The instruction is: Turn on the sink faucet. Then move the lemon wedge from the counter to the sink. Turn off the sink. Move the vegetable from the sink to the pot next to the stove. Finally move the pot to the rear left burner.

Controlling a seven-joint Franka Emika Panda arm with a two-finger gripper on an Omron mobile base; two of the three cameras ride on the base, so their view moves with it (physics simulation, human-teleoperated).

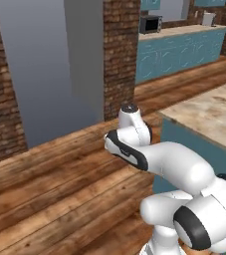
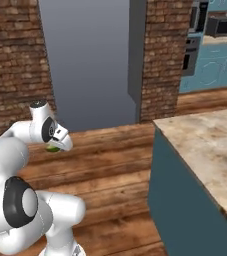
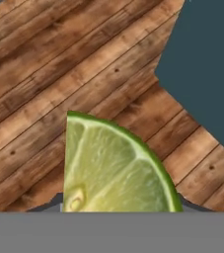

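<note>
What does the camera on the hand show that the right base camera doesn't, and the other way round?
Hand view alone: the cut face of the lemon wedge up close, pale green flesh with a pip, sitting right at the fingers and apparently held. Right base view alone: the white arm bent over the floor, brick walls, a microwave and the beige top of the counter. Both share the wooden plank floor, the counter's teal side, and the wedge, a mere green speck under the hand in the base view.
</note>
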